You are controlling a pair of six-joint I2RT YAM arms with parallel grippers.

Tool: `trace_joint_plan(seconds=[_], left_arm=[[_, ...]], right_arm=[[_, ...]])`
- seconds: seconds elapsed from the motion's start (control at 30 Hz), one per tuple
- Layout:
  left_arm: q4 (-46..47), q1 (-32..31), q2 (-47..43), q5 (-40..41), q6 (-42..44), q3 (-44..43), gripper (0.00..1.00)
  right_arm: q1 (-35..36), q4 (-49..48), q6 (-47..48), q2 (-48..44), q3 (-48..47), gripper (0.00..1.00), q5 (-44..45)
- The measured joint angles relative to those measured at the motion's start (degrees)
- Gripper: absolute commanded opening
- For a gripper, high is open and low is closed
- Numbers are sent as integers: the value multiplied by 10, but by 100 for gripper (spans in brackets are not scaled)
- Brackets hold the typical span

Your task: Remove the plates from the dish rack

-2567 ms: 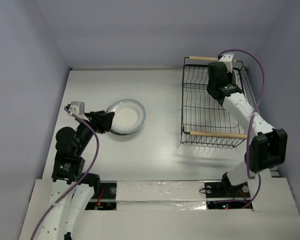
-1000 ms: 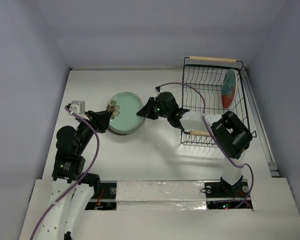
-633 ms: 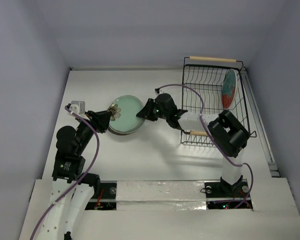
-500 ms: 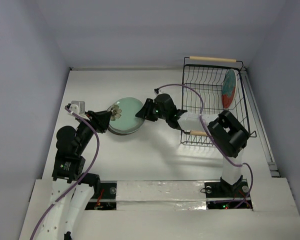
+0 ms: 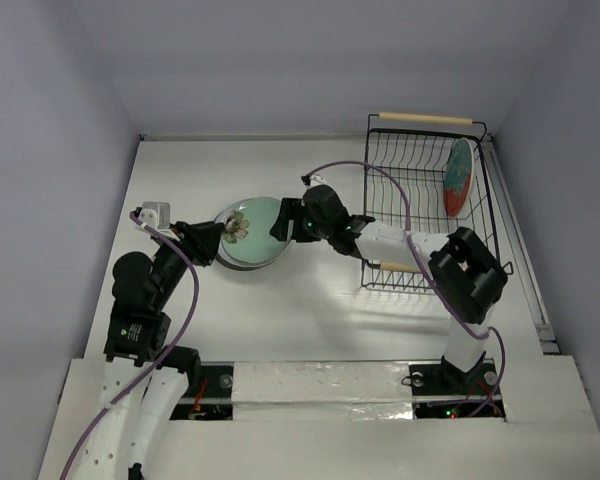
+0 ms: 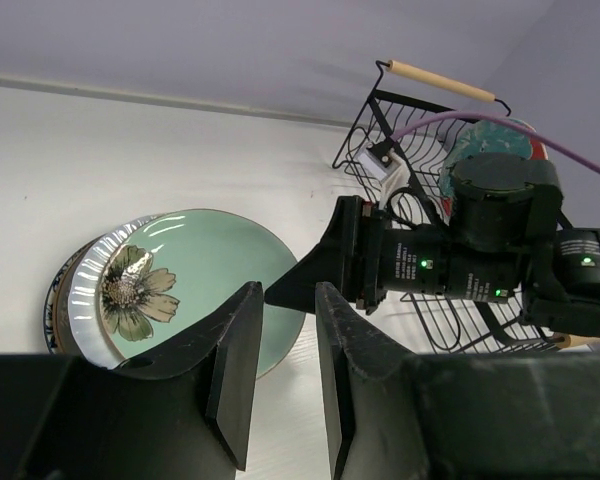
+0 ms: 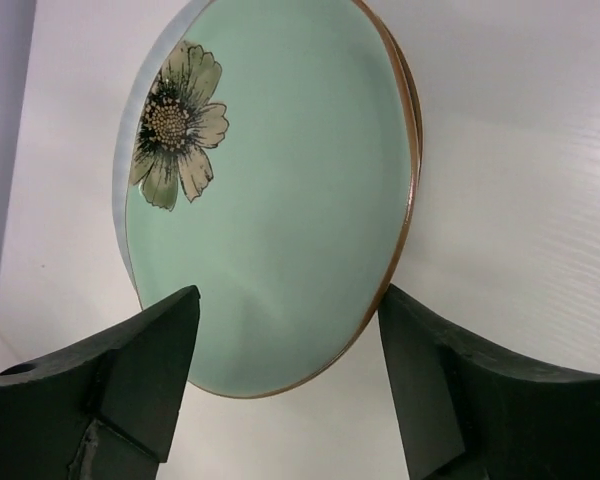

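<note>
Spreading wide, right gripper (image 5: 280, 222) has just released the pale mint-green round plate (image 5: 255, 226) at nine o'clock of the black wire dish rack (image 5: 400, 190); left gripper (image 6: 285, 300) slightly parted, empty; one red-and-teal plate (image 5: 459, 177) remains.

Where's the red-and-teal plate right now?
Top view: the red-and-teal plate stands on edge at the right end of the dish rack, far right of the table.

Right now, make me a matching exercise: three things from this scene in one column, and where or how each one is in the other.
1. mint green plate
2. red-and-teal plate
3. right end effector

A. standing on edge in the dish rack
B. open, at the green plate's rim
C. flat on top of the stack

Pairs: 1-C, 2-A, 3-B
</note>
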State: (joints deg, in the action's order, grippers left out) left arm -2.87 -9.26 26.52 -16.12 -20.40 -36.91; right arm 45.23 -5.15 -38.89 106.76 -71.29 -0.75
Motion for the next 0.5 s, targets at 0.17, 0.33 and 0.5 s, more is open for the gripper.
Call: trace_joint_plan(seconds=[0.17,0.33,0.5], left_arm=[[0,0,-1,0,0,0,25],[0,0,-1,0,0,0,26],[0,0,-2,0,0,0,28]], right_arm=[[10,59,45,-20,-29,82,48],[13,110,84,-47,-40,71,92],[14,160,122,-111,-40,3,149]])
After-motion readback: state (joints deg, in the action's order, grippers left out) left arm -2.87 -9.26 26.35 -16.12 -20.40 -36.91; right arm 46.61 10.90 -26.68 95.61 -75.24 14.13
